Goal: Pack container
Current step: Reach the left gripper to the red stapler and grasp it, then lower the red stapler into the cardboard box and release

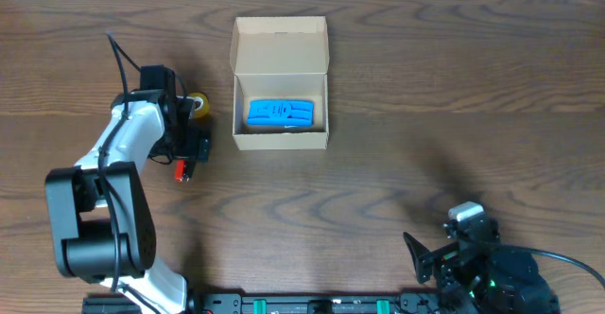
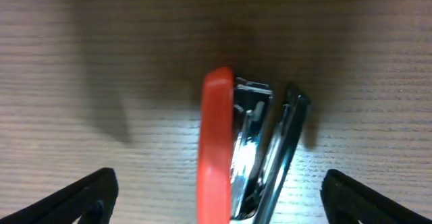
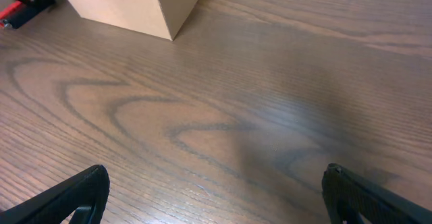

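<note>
The tan cardboard container (image 1: pixel 280 96) stands open at the table's upper middle, flap lid raised at the back, with a flat blue plastic piece (image 1: pixel 280 113) inside. Its corner shows in the right wrist view (image 3: pixel 135 5). My left gripper (image 1: pixel 186 158) is open, low over a small red-and-chrome stapler (image 2: pixel 233 150) lying on the table left of the container; the fingers stand wide on both sides of it, not touching. A yellow round item (image 1: pixel 197 104) lies just beyond the left arm. My right gripper (image 3: pixel 216 190) is open and empty near the front right edge.
The right arm's base (image 1: pixel 487 276) sits at the front right corner. The left arm's base (image 1: pixel 227 304) stands at the front left. A bare wooden table (image 1: pixel 397 163) surrounds the container.
</note>
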`<state>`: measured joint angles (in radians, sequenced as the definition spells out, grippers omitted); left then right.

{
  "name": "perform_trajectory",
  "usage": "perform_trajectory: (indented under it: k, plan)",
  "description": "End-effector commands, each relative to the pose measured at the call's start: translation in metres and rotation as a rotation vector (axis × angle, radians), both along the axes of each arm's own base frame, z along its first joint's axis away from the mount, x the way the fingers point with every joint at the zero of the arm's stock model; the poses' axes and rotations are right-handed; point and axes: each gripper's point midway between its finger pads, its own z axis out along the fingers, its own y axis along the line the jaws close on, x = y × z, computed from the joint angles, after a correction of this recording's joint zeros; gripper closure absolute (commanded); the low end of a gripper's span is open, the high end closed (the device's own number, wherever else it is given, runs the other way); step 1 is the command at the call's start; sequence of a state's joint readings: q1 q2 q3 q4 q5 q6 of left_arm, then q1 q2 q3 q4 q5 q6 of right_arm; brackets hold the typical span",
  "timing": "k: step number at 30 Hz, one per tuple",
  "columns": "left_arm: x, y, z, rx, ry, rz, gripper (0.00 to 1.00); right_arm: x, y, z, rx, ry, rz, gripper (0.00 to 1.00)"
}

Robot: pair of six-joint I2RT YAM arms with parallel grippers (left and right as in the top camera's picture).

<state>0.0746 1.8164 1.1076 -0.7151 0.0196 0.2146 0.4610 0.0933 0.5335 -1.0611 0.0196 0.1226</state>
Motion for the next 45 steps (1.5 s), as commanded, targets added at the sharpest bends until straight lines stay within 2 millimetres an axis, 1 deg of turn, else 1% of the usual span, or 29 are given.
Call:
perform_trajectory:
  k: [1, 2, 4, 8, 9, 10, 14, 15, 16, 20, 22, 24, 27, 30, 31, 34, 38, 40, 42, 44, 45]
  plan:
    - [0.0, -0.003, -0.01, -0.008, 0.033, -0.015, 0.05, 0.001, -0.003, 0.0, 0.004, -0.002, -0.022, 0.01]
    - [-0.001, -0.003, -0.012, -0.009, 0.042, -0.015, 0.1, 0.001, -0.003, 0.0, 0.004, -0.002, -0.022, 0.01]
    - [-0.003, -0.003, -0.016, -0.011, 0.053, -0.014, 0.16, 0.001, -0.003, 0.0, 0.004, -0.002, -0.022, 0.01]
    - [-0.001, -0.002, -0.016, -0.01, 0.049, -0.014, 0.42, 0.001, -0.003, 0.0, 0.004, -0.002, -0.022, 0.01]
    - [0.0, -0.002, -0.016, -0.009, 0.044, -0.014, 0.51, 0.001, -0.003, 0.0, 0.004, -0.002, -0.022, 0.01]
    - [0.001, -0.002, -0.016, -0.009, 0.038, -0.014, 0.59, 0.001, -0.003, 0.0, 0.004, -0.002, -0.022, 0.01]
    - [0.01, -0.002, -0.016, -0.009, 0.003, 0.024, 0.83, 0.001, -0.003, 0.0, 0.004, -0.002, -0.022, 0.01]
    - [0.012, -0.001, -0.016, -0.009, -0.009, 0.041, 0.87, 0.001, -0.003, 0.0, 0.005, -0.002, -0.022, 0.01]
    - [0.015, -0.001, -0.015, -0.01, -0.022, 0.055, 0.89, 0.001, -0.003, 0.0, 0.004, -0.002, -0.022, 0.01]
    - [0.026, 0.0, -0.005, -0.011, -0.083, 0.094, 0.9, 0.001, -0.003, 0.0, 0.004, -0.002, -0.022, 0.01]
    - [0.034, 0.0, 0.007, -0.012, -0.134, 0.114, 0.9, 0.001, -0.003, 0.0, 0.004, -0.002, -0.022, 0.01]
    - [0.042, 0.0, 0.025, -0.014, -0.201, 0.126, 0.9, 0.001, -0.003, 0.0, 0.004, -0.002, -0.022, 0.01]
    - [0.054, -0.004, 0.058, -0.018, -0.312, 0.119, 0.9, 0.001, -0.003, 0.0, 0.004, -0.002, -0.022, 0.01]
    - [0.064, -0.016, 0.095, -0.024, -0.428, 0.085, 0.9, 0.001, -0.003, 0.0, 0.004, -0.002, -0.022, 0.01]
    - [0.068, -0.022, 0.108, -0.029, -0.464, 0.068, 0.9, 0.001, -0.003, 0.0, 0.004, -0.002, -0.022, 0.01]
    - [0.078, -0.045, 0.138, -0.046, -0.538, 0.011, 0.9, 0.001, -0.003, 0.0, 0.004, -0.002, -0.022, 0.01]
    - [0.093, -0.092, 0.17, -0.084, -0.615, -0.097, 0.9, 0.001, -0.003, 0.0, 0.004, -0.002, -0.022, 0.01]
    - [0.099, -0.116, 0.18, -0.103, -0.635, -0.147, 0.9, 0.001, -0.003, 0.0, 0.004, -0.002, -0.022, 0.01]
    - [0.103, -0.136, 0.181, -0.118, -0.637, -0.188, 0.9, 0.001, -0.003, 0.0, 0.004, -0.002, -0.022, 0.01]
    - [0.106, -0.155, 0.176, -0.128, -0.623, -0.225, 0.9, 0.001, -0.003, 0.0, 0.004, -0.002, -0.022, 0.01]
    - [0.107, -0.165, 0.17, -0.132, -0.607, -0.246, 0.9, 0.001, -0.003, 0.0, 0.005, -0.002, -0.022, 0.01]
